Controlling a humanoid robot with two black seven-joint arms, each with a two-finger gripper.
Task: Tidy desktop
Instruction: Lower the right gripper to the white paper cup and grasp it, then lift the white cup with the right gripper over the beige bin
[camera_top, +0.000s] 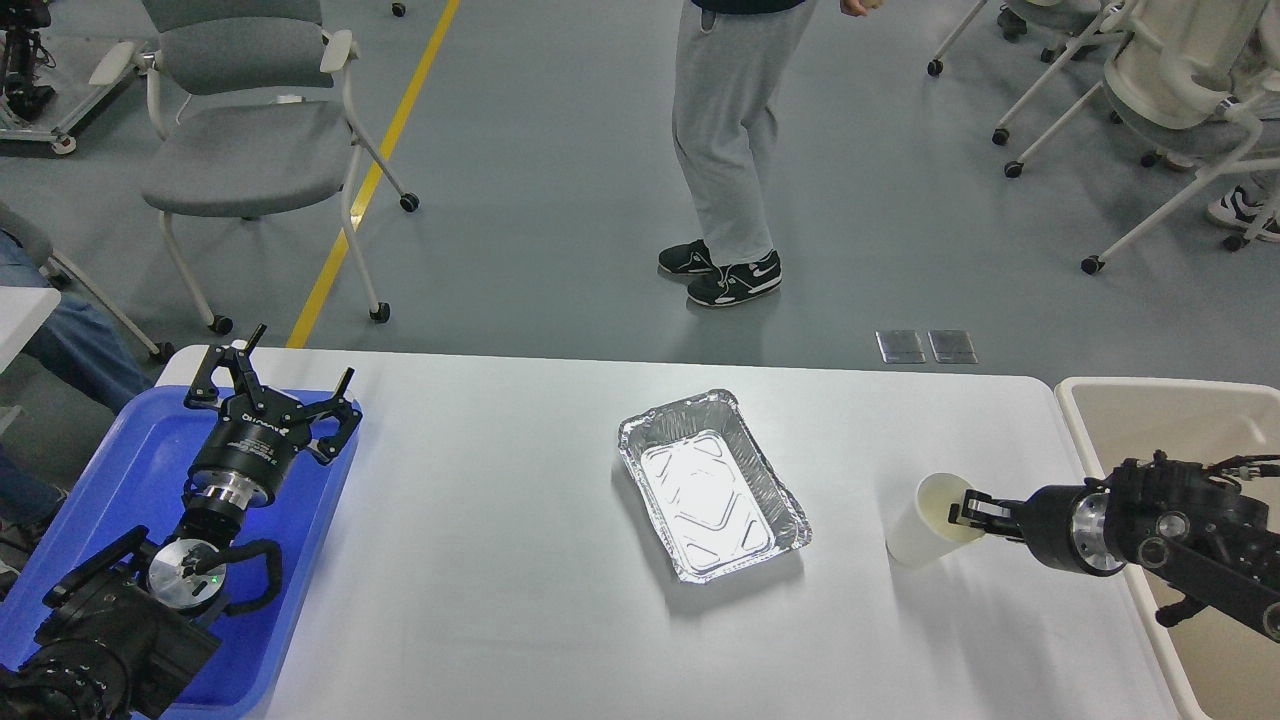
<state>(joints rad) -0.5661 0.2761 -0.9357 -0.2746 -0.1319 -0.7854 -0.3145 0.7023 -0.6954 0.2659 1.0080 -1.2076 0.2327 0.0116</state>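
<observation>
Desktop (480, 560) spans between both arms, with 2 items left: foil tray (712, 486) and paper cup (928, 521). Right gripper (966, 512) pinches the cup's rim; the bin (1150, 410) lies just to the right of it. Lifting the cup across likely follows. Left gripper (275, 390) hangs spread, empty.

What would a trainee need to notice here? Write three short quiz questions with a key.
1. True or false: the foil tray lies inside the blue tray.
2. Which gripper is at the paper cup: A left, B right?
3. What stands off the right end of the desktop?

Key: 1 false, it sits on the desktop. 2 B, at the cup's rim. 3 the beige bin.
</observation>
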